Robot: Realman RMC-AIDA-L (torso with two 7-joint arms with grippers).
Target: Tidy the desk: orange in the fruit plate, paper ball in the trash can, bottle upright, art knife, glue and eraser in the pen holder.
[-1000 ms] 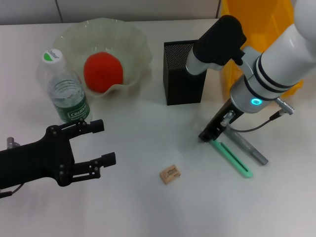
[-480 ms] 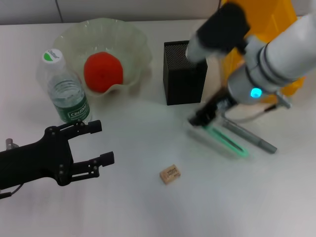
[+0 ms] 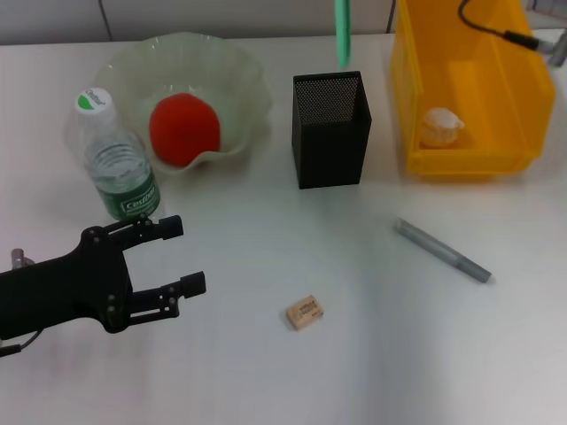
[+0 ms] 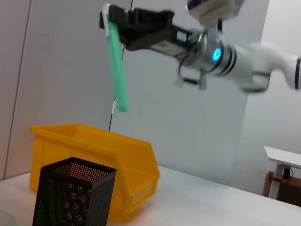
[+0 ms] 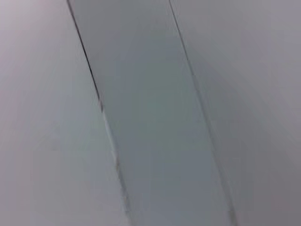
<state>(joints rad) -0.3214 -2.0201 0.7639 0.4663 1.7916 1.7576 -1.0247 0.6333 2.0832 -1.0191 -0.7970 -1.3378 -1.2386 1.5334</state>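
The right gripper (image 4: pixel 113 21) holds the art knife (image 4: pixel 116 70) by its top end, high above the desk (image 3: pixel 372 354), its fingers pinched on the mint-green handle so the knife hangs nearly straight down. In the head view only the knife's lower tip shows, just above the far rim of the pen holder (image 3: pixel 330 131). The step in hand appears to be dropping the knife into that black mesh cup. The next move likely calls for lining the tip up over the opening, lowering it inside, then letting go.

The left gripper (image 3: pixel 164 261) hovers with fingers spread over the near left of the desk, just in front of the bottle (image 3: pixel 113 159), which stands upright. The orange (image 3: pixel 184 130) sits in the fruit plate (image 3: pixel 239 71), and a crumpled paper ball (image 3: pixel 440 126) lies in the trash can (image 3: pixel 518 106). 2 items remain on the desk: the glue (image 3: pixel 441 251), to the right, and the eraser (image 3: pixel 305 312), near the front.
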